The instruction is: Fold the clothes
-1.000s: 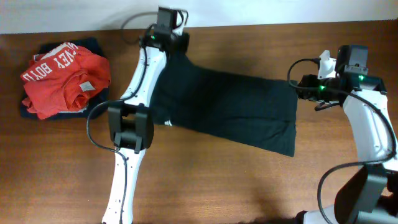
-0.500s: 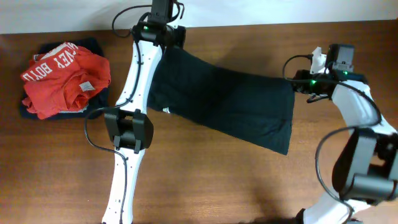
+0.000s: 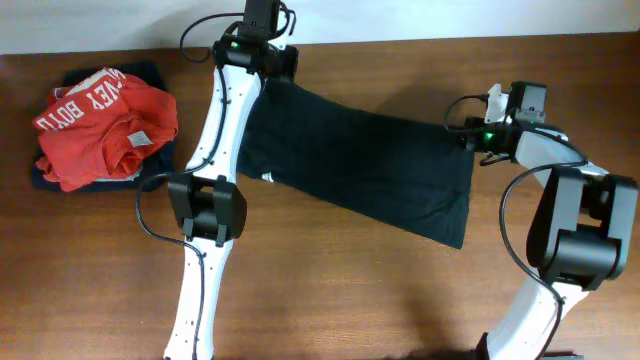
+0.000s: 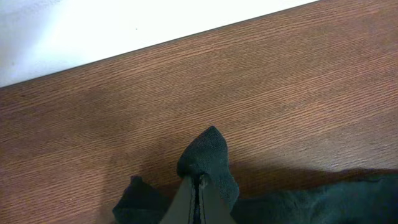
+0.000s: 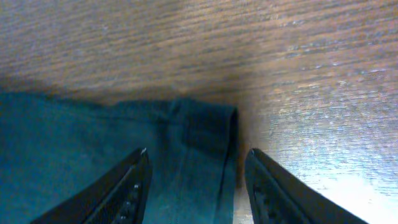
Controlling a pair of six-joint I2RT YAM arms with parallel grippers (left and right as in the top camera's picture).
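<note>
The clothes [image 3: 360,165], a plain black garment, lie spread flat across the middle of the table, with a small white tag [image 3: 268,177] at the left edge. My left gripper [image 3: 270,72] is at the far left corner, shut on a pinch of the black fabric [image 4: 211,155]; in the left wrist view the fingers [image 4: 186,199] press together around it. My right gripper [image 3: 468,133] stands open at the far right corner. In the right wrist view the gripper [image 5: 197,152] straddles the hemmed corner [image 5: 205,124], which lies flat on the wood between the jaws.
An orange-red shirt with white lettering [image 3: 105,125] is heaped on a navy garment [image 3: 60,180] at the far left. The table's back edge and a white wall [image 4: 93,31] run just behind the left gripper.
The left gripper lifted its corner a little. The right gripper slid left and now sits over the far right corner. The garment's right edge shifted slightly left.
</note>
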